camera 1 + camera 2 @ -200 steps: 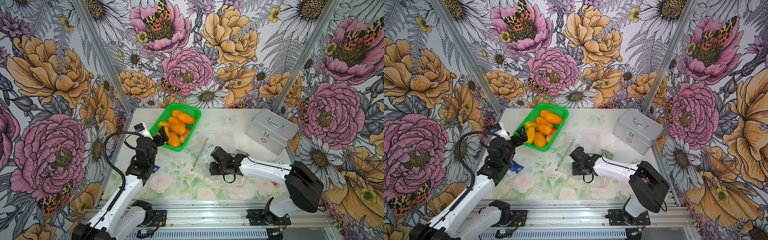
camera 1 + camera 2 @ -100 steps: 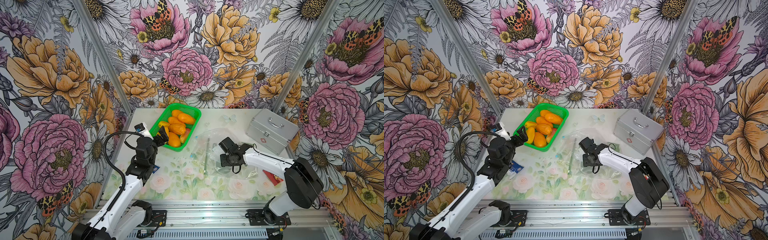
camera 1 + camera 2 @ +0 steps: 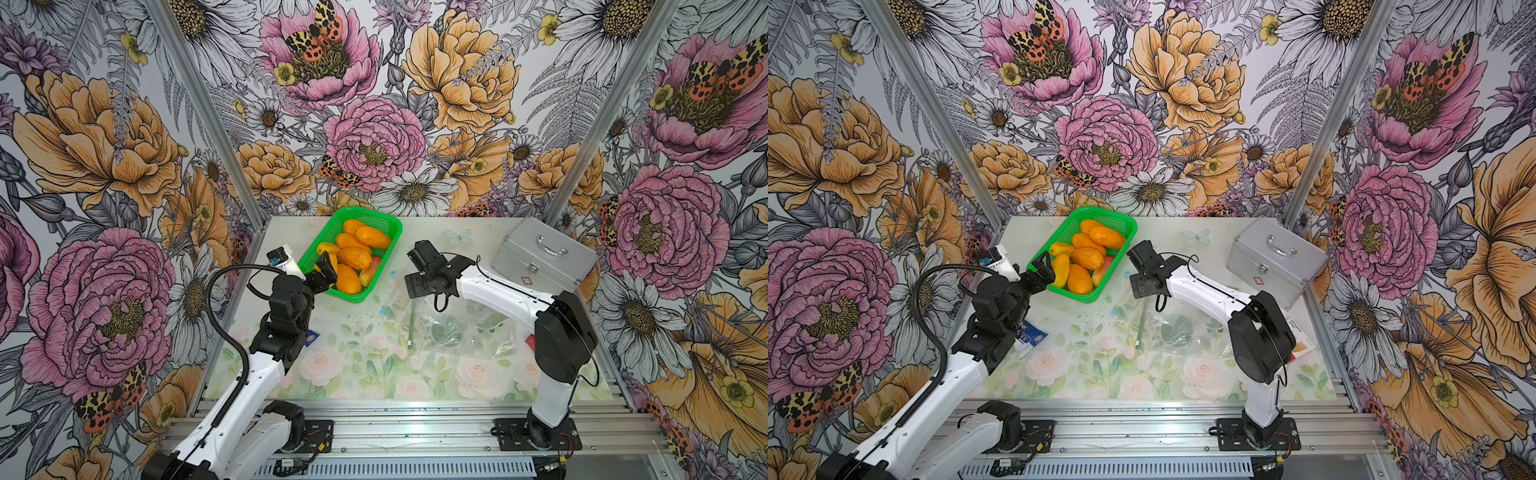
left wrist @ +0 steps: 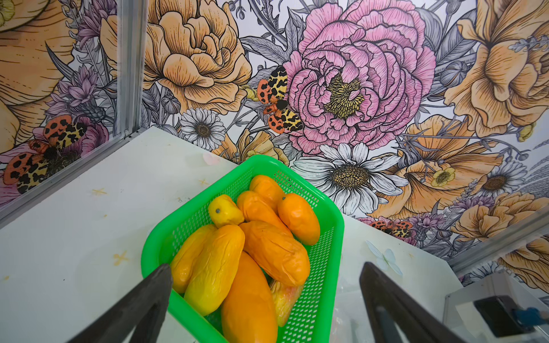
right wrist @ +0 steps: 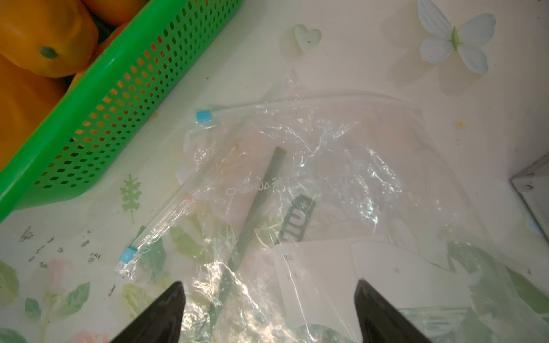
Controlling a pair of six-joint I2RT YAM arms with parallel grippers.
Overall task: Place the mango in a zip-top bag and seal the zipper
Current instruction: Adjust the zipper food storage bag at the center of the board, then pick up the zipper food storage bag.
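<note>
Several orange and yellow mangoes (image 3: pixel 353 257) (image 4: pixel 276 252) lie in a green basket (image 3: pixel 397 232) (image 3: pixel 1129 226) at the back of the table. My left gripper (image 3: pixel 325 272) (image 3: pixel 1042 270) (image 4: pixel 266 285) hovers open at the basket's near-left corner, holding nothing. A clear, crumpled zip-top bag (image 3: pixel 453 328) (image 3: pixel 1179 332) (image 5: pixel 312 178) lies flat to the basket's right. Blue zipper tabs (image 5: pixel 203 115) show on it, and a green strip (image 5: pixel 261 190) lies in it. My right gripper (image 3: pixel 415 284) (image 3: pixel 1142 284) (image 5: pixel 269 300) is open just above the bag's edge.
A silver metal case (image 3: pixel 544 257) (image 3: pixel 1275 257) stands at the back right. A white label is printed on the bag. A blue packet (image 3: pixel 1030 336) lies beneath my left arm, and a red and white card (image 3: pixel 1300 336) by the right arm's base.
My right gripper has moved from mid-table toward the basket while its jaws widened. The bag has shifted right and settled flat. The left arm has not moved.
</note>
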